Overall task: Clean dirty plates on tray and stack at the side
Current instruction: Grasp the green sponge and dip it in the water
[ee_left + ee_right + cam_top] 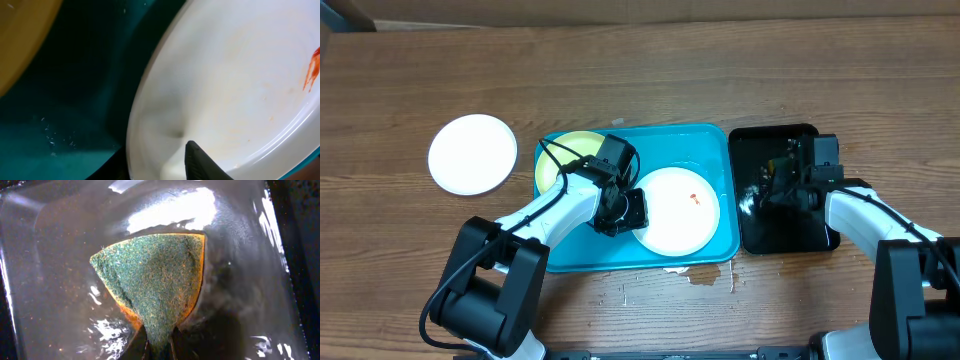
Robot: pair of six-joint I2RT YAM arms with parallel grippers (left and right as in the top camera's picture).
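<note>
A white plate [675, 215] with a small orange-red smear lies at the right in the turquoise tray [620, 255]. My left gripper [620, 210] is closing on this plate's left rim. In the left wrist view one finger lies over the plate [235, 85] and the other under its rim, around the jaws [160, 160]. A pale yellow-green plate [570, 150] sits at the tray's back left, partly under my left arm; it also shows in the left wrist view [20, 40]. A second white plate [472, 153] lies on the table left of the tray. My right gripper [785, 185] [157, 345] is shut on a green-and-yellow sponge [155, 280].
A smaller black tray [760, 235] holding water stands right of the turquoise tray; the sponge rests in it [50, 255]. A small wet patch [705, 275] lies on the wooden table in front of the turquoise tray.
</note>
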